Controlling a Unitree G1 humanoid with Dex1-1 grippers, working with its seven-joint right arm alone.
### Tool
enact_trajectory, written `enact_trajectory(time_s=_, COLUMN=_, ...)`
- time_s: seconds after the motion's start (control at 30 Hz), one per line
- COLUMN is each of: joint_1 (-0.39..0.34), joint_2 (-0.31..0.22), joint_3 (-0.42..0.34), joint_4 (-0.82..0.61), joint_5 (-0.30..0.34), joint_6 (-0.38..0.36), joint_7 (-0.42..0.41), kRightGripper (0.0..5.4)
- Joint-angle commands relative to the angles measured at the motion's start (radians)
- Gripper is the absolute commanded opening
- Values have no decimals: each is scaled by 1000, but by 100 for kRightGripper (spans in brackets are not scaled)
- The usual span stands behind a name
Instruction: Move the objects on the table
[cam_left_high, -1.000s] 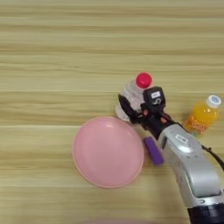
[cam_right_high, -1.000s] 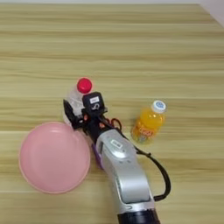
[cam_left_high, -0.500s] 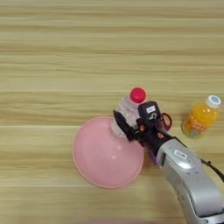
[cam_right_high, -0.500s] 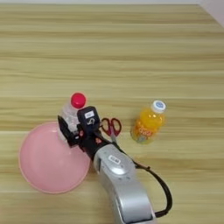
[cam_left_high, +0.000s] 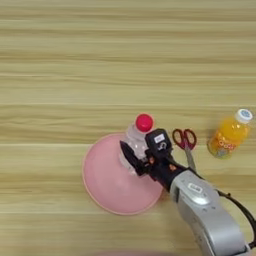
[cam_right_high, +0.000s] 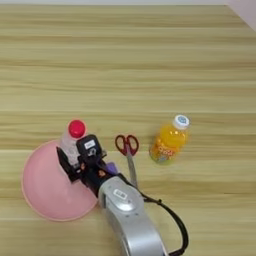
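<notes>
The black gripper (cam_left_high: 136, 159) squeezes the clear bottle with the red cap (cam_left_high: 135, 142) over the pink plate (cam_left_high: 107, 185). The orange juice bottle (cam_left_high: 229, 134) and red scissors (cam_left_high: 185, 142) sit nearby.

Twin head-mounted eyes, steeply down on one shared wooden table (cam_left_high: 60, 60).

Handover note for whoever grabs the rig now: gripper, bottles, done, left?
Right gripper: shut on the clear bottle, red cap up, over the upper right edge of the pink plate; whether it touches the plate is unclear.
Orange juice bottle: on the table, right of the red-handled scissors, untouched.
Done: clear bottle gripped at the plate.
Left: probably set it down and release, then the juice bottle.
</notes>
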Motion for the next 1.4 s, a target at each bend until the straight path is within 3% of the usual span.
enact_trajectory(time_s=0.03, joint_1=-40, joint_2=9, joint_3=3, joint_4=-35, joint_5=0, joint_6=-72, joint_7=-6, kRightGripper=315)
enact_trajectory(time_s=1.4, joint_1=-47, joint_2=4, joint_3=13, joint_4=149, joint_5=-28, joint_6=-171, joint_7=-1, kRightGripper=315)
